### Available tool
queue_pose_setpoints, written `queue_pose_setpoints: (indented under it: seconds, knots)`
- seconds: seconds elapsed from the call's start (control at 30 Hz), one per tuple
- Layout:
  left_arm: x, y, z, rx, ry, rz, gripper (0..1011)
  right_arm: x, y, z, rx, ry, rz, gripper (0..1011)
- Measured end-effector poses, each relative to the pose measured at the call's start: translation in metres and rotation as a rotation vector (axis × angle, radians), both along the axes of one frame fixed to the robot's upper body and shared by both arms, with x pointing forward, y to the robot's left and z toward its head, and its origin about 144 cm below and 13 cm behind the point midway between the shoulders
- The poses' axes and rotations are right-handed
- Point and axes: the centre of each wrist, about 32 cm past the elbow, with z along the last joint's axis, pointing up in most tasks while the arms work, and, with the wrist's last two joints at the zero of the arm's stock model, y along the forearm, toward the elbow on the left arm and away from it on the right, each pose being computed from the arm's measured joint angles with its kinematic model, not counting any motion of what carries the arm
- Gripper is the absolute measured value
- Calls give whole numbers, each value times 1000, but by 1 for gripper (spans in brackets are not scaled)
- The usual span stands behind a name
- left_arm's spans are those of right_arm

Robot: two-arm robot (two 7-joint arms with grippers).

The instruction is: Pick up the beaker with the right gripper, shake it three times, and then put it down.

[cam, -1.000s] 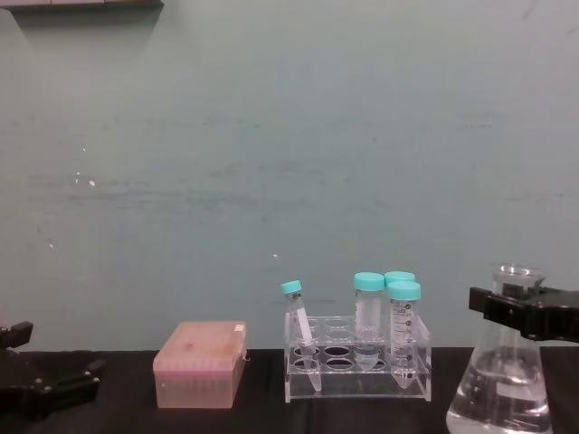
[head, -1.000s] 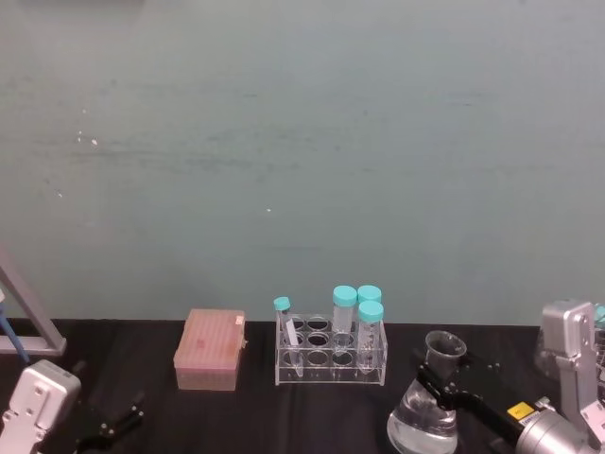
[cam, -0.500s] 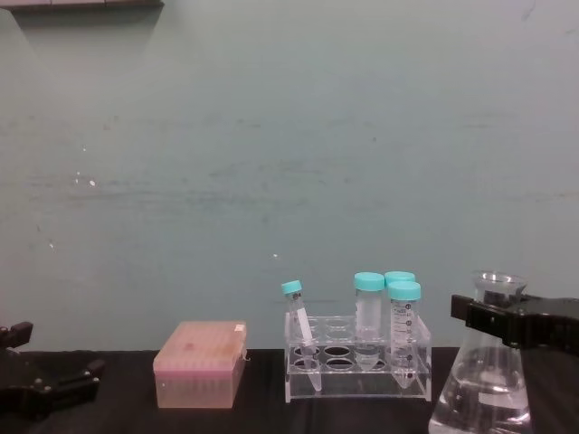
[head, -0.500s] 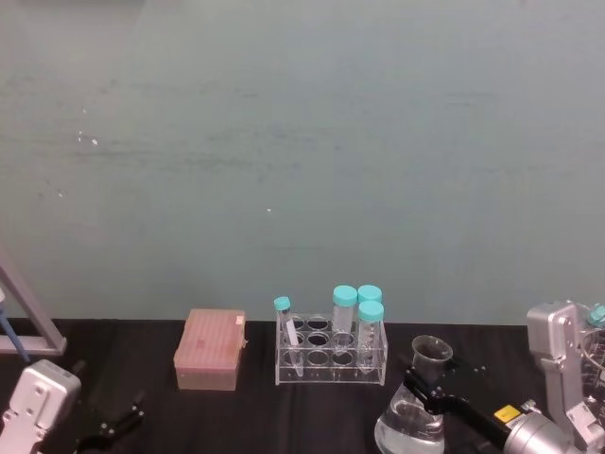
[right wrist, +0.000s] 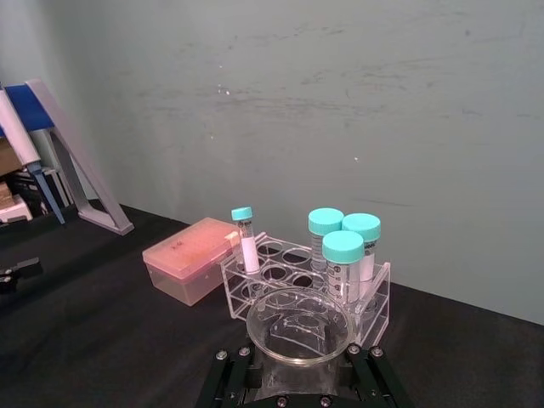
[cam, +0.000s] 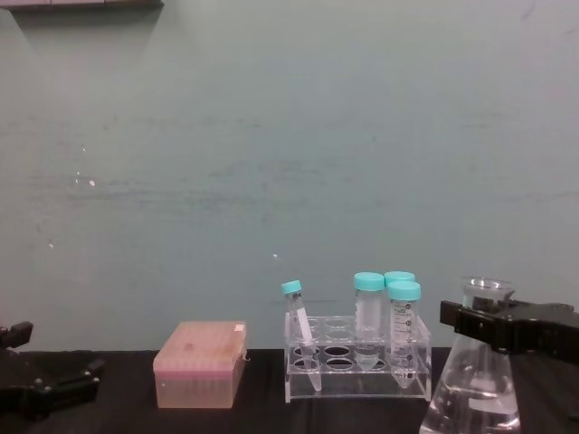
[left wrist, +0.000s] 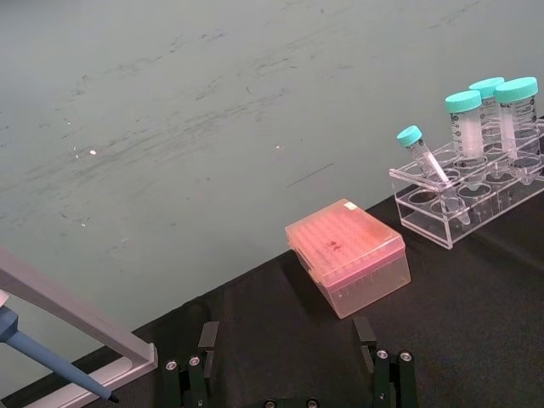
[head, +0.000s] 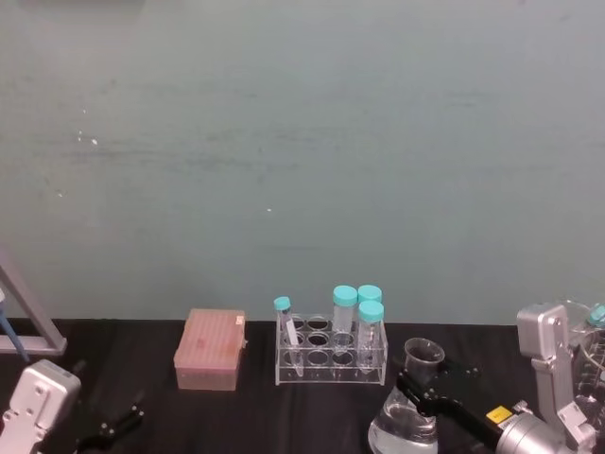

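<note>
Right pincer (cam: 478, 325) clamps conical glass beaker (cam: 472, 398) neck.

Even, soft, rather dim light; faint shadows on the teal wall (head: 302, 142), slight haze, pale glints beside the right gripper (cam: 475, 318)

The beaker (cam: 474, 384) is clear glass with a wide bottom, a thin neck and a flared top. Clear water sits in its bottom part. It stands up straight. The right claw (cam: 493, 325) is black and blocky, and it is closed around the beaker's neck, just under the rim (right wrist: 298, 325).
</note>
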Motion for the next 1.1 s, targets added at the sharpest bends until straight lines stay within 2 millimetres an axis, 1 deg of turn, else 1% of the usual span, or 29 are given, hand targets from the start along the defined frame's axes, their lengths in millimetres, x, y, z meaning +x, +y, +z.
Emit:
queue_pose_setpoints:
  seconds: [1.1]
  knots:
    - [0,0,0,0,0,0,1000,2,3,-3,-9,8,-5,449]
